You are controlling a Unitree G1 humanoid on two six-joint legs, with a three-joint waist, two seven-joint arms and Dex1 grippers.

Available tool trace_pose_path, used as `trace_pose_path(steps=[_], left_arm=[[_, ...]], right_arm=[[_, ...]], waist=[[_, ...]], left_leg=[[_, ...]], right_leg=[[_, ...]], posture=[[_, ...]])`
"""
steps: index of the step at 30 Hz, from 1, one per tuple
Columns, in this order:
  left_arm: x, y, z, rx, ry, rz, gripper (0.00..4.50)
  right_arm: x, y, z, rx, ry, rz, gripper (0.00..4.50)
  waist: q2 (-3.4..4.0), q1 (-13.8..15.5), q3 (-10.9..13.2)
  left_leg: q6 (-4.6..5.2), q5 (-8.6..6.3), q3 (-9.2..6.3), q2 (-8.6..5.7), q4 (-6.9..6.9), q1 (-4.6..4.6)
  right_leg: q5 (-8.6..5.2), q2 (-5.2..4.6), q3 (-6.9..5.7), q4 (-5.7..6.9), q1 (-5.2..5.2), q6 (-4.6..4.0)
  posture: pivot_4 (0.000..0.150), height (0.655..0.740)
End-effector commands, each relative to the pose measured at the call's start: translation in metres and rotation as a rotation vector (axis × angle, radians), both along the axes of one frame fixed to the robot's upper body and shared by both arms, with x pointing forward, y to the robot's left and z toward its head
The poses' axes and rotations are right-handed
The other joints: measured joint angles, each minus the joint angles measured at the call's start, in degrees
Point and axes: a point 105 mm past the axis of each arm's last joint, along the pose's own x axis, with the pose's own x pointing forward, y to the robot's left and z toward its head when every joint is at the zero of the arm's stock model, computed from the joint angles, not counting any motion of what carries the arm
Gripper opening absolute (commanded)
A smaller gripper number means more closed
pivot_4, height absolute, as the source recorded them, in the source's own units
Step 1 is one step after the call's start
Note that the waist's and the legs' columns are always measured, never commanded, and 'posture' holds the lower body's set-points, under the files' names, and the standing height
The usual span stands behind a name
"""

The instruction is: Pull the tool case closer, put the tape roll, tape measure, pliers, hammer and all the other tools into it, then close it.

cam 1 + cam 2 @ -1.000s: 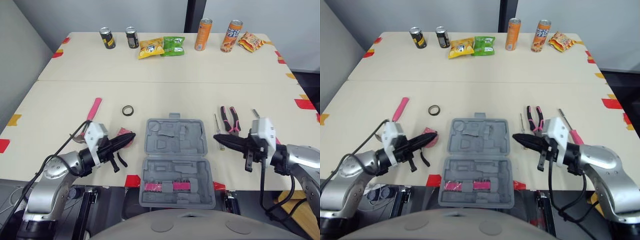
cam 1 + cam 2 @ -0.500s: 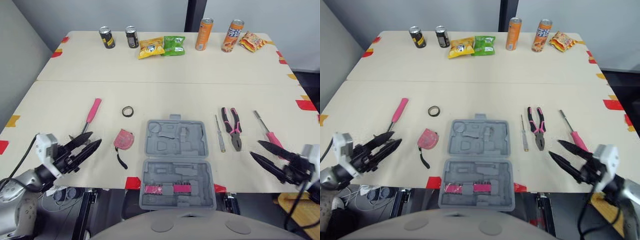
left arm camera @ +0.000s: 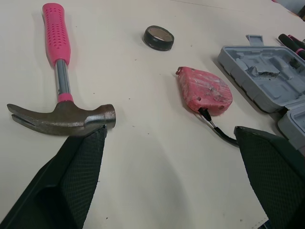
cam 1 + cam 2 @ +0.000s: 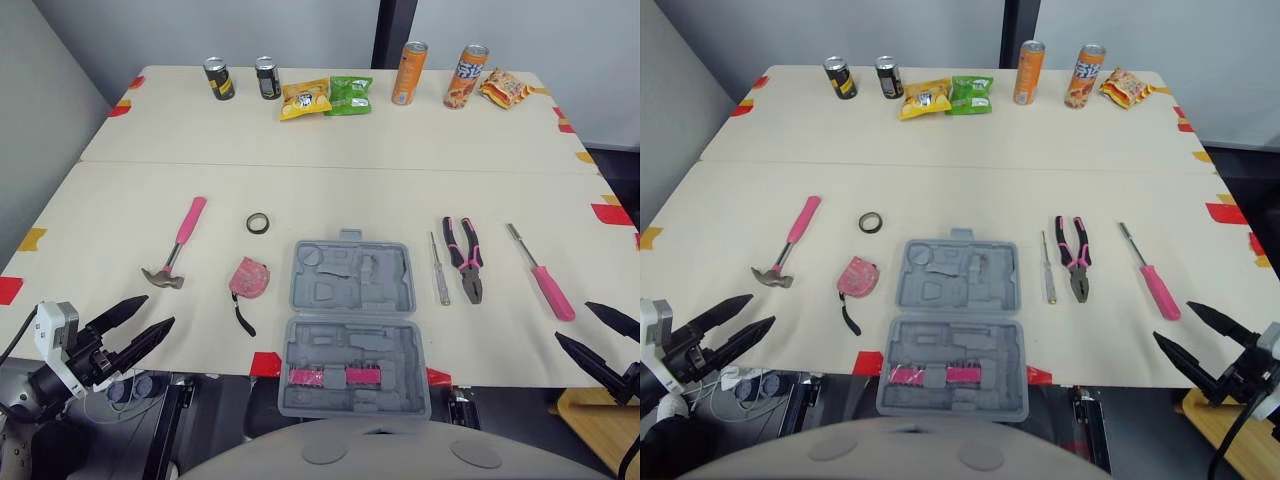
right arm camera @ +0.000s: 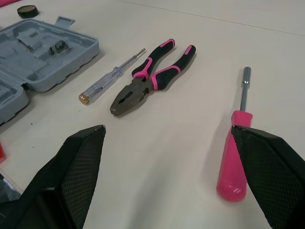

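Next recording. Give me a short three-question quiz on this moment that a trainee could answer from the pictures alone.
1. True or false: the tool case is shut.
2. Which tool lies nearest the left gripper? A. hammer B. pliers C. tape roll
3. How many loose tools lie on the table to the robot's right of the case?

Key: 1. False, it lies open. 2. A. 3. Three.
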Motion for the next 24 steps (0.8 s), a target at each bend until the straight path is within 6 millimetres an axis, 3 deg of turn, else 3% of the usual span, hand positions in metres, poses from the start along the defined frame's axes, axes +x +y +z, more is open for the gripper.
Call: trace_pose_path(steps=[1,9,18,24], left_arm=[[0.004,-0.002,0.014,0.019,-0.045,-0.019,4.5],[0.022,-0.03,0.034,-0.006,-0.112,-0.101,4.5],[0.049,-0.093,0.067,-0.059,-0.199,-0.363,4.5],[0.059,-0.118,0.081,-0.023,-0.217,-0.512,4.5]], right_arm=[[0.003,-0.002,0.012,-0.017,-0.037,0.014,4.46],[0.016,0.008,0.021,-0.004,-0.059,0.076,4.46],[0.044,0.055,0.055,0.027,-0.128,0.248,4.46],[0.053,0.087,0.077,0.044,-0.156,0.422,4.46]], waist=[[0.0,0.2,0.0],[-0.01,1.0,0.0],[0.09,1.3,-0.1],[0.09,1.2,-0.1]], left_leg=[[0.04,0.02,0.0,0.0,0.0,-0.03],[0.06,0.03,0.01,0.0,0.03,-0.06],[0.35,0.22,-0.02,0.0,0.07,-0.05],[0.4,0.25,-0.03,0.02,0.1,-0.16]], right_leg=[[0.0,0.0,-0.01,-0.02,-0.02,0.0],[0.0,-0.02,-0.03,-0.1,0.01,-0.01],[0.0,-0.02,-0.08,0.04,-0.01,-0.01],[0.0,-0.02,-0.15,0.08,-0.14,-0.01]], posture=[[0.15,0.74],[0.15,0.74],[0.15,0.74],[0.15,0.74]])
